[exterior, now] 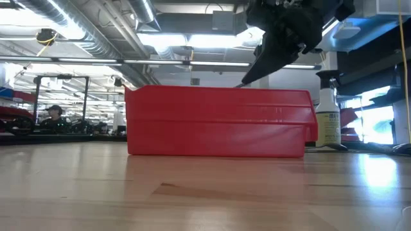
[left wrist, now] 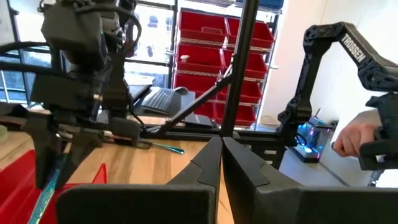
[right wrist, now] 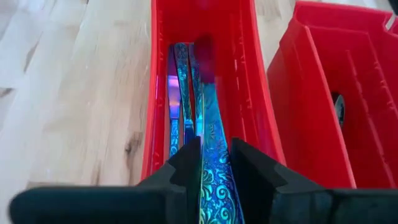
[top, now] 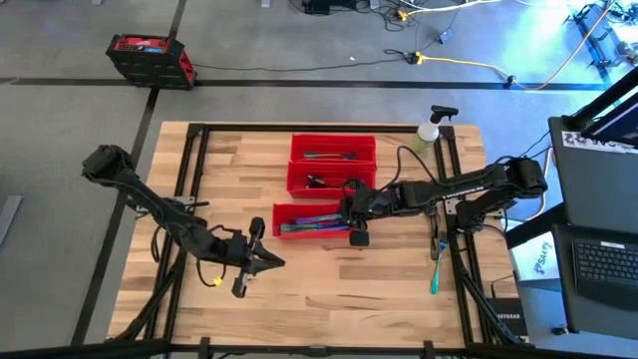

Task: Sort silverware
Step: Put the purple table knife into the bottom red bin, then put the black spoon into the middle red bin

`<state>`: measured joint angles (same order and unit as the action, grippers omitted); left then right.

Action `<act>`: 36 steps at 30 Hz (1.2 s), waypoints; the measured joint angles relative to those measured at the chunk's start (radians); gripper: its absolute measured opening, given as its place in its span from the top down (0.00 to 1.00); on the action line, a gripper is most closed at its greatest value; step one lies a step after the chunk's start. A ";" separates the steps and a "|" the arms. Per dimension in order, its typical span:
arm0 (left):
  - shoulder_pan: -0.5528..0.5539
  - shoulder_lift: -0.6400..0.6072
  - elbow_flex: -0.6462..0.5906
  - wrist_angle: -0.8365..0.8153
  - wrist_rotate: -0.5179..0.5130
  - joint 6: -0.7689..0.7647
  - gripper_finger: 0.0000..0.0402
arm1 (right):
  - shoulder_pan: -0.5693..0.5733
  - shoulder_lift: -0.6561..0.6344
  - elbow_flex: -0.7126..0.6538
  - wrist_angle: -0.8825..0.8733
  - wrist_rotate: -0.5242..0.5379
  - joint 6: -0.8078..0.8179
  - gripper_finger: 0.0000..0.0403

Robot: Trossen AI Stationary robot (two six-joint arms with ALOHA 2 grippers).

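- The right end effector [right wrist: 214, 163] hangs over one end of the nearest red bin [top: 284, 210] on the worktop [top: 329, 289].
- Its two fingers [right wrist: 180, 168] sit close together with a shiny blue piece of silverware [right wrist: 214, 180] between them. The handle has a swirly pattern on it.
- The far end of that piece points down into the bin. It looks like it is being put in with the others, but I cannot tell if the fingers have begun to let go.
- Right below and ahead of the right end effector, more blue and purple pieces [right wrist: 180, 93] lie side by side along the bin floor.
- Beside it is a second red bin [right wrist: 336, 106] with a dark piece [right wrist: 338, 107] inside. A third red bin [top: 333, 148] sits beyond that one.
- Behind the right end effector, out on the bare wood, two pieces wait: a teal one [top: 435, 277] and a darker one [top: 440, 242].
- The left end effector [top: 267, 261] waits well away over bare wood, pinched shut with nothing in it.
- These pieces are likely light, stiff and smooth, so they could slip or spin in the fingers.
- They lie flat and thin. A good place to grab is probably across the middle of the handle.
- A spray bottle [top: 429, 130] stands at the far edge.
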<state>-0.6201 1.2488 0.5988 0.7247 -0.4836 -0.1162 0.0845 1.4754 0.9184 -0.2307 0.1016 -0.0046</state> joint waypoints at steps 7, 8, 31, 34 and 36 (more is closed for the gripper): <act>0.006 0.000 0.000 -0.005 0.000 0.011 1.00 | 0.000 -0.005 0.000 -0.003 -0.039 0.053 0.61; 0.007 0.000 0.000 -0.006 0.000 0.010 1.00 | 0.001 -0.011 0.000 -0.004 -0.051 0.069 0.59; 0.049 0.000 0.001 -0.142 0.008 0.176 1.00 | 0.010 -0.088 0.314 -1.035 0.290 0.220 0.50; 0.062 0.000 0.001 -0.175 0.006 0.209 1.00 | -0.064 -0.104 0.313 -1.069 0.262 0.145 0.50; 0.074 0.000 0.001 -0.193 0.007 0.234 1.00 | -0.124 -0.110 0.313 -1.069 0.201 0.062 0.50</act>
<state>-0.5460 1.2491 0.5995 0.5316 -0.4763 0.1174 -0.0397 1.3654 1.2313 -1.2994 0.3023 0.0571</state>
